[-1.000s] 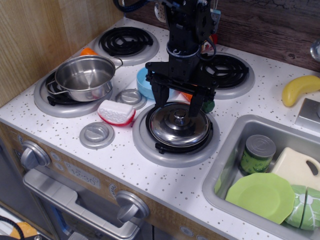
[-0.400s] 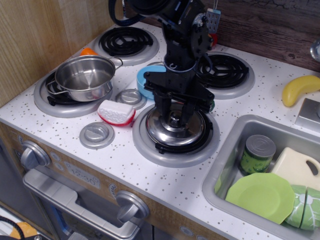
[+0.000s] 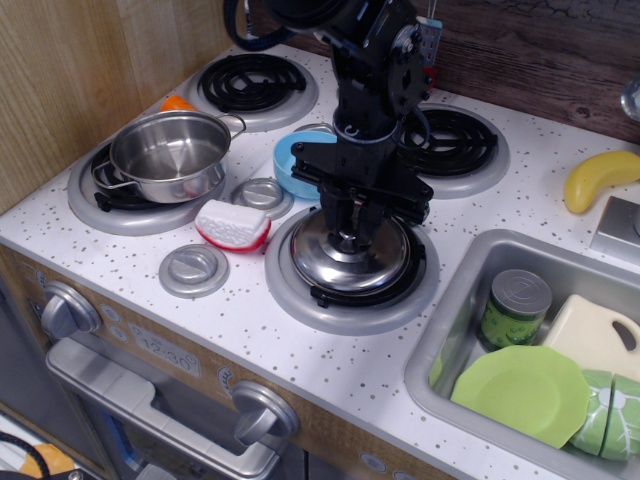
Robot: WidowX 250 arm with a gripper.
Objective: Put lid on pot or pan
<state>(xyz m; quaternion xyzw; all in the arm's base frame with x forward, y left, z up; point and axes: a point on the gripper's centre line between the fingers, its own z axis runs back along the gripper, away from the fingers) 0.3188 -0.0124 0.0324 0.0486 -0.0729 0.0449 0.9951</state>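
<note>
The shiny steel lid point(image 3: 345, 258) lies on the front middle burner point(image 3: 350, 285). My gripper point(image 3: 352, 232) stands straight above it, its fingers closed in around the knob at the lid's centre, which they mostly hide. The lid still looks to be resting on the burner. The shiny steel pot point(image 3: 170, 152) with wire loop handles stands open and empty on the front left burner, well to the left of the gripper.
A light blue bowl point(image 3: 290, 160) sits just behind the gripper. Two grey discs point(image 3: 262, 193) point(image 3: 194, 268) and a red-and-white item point(image 3: 232, 223) lie between lid and pot. A banana point(image 3: 598, 178) lies far right. The sink point(image 3: 470, 262) holds a can point(image 3: 515, 305) and a green plate point(image 3: 522, 390).
The gripper has come down from open above the lid and its fingers have closed around the knob. The lid and the pot have stayed in place.
</note>
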